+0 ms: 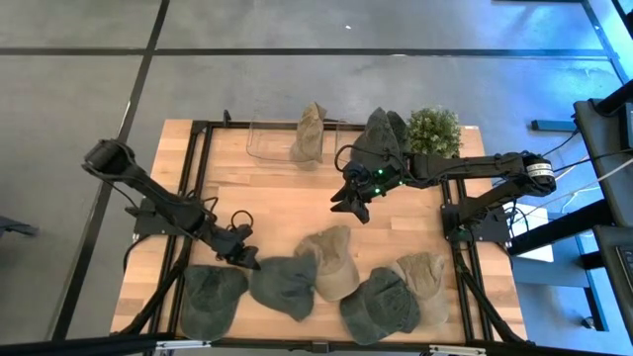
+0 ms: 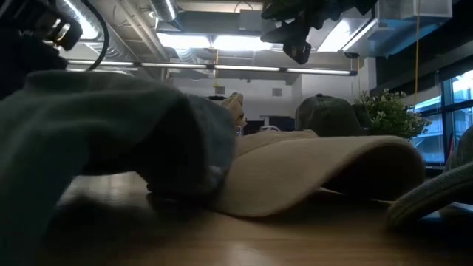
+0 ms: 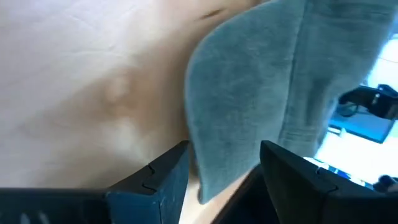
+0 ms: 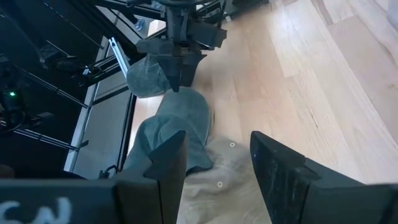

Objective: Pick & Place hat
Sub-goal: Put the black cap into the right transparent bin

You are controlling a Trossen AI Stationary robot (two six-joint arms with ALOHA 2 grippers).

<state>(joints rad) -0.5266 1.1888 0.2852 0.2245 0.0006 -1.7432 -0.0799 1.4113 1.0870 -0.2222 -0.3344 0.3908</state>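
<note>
Fingers spread, the left pincer (image 1: 244, 258) sits low at about seven o'clock on the tabletop (image 1: 267, 203), its tips at the brim of a grey-green hat (image 1: 284, 286). In the left wrist view that brim (image 3: 249, 87) reaches in between the parted fingers (image 3: 163, 180), neither visibly touching it. At the hat's nine o'clock lies another grey-green hat (image 1: 210, 300), touching it; at its three o'clock a tan hat (image 1: 331, 261) overlaps it, then a dark green hat (image 1: 381, 307) and a second tan hat (image 1: 423, 282) along the six o'clock edge.

The right pincer (image 1: 353, 204) hangs above the tabletop's centre, its fingers apart and holding nothing. Behind it, toward one o'clock, a dark green hat (image 1: 379, 138) rests beside a potted plant (image 1: 434, 131). At twelve o'clock a clear bin (image 1: 265, 141) carries a tan hat (image 1: 310, 133) on its rim.
</note>
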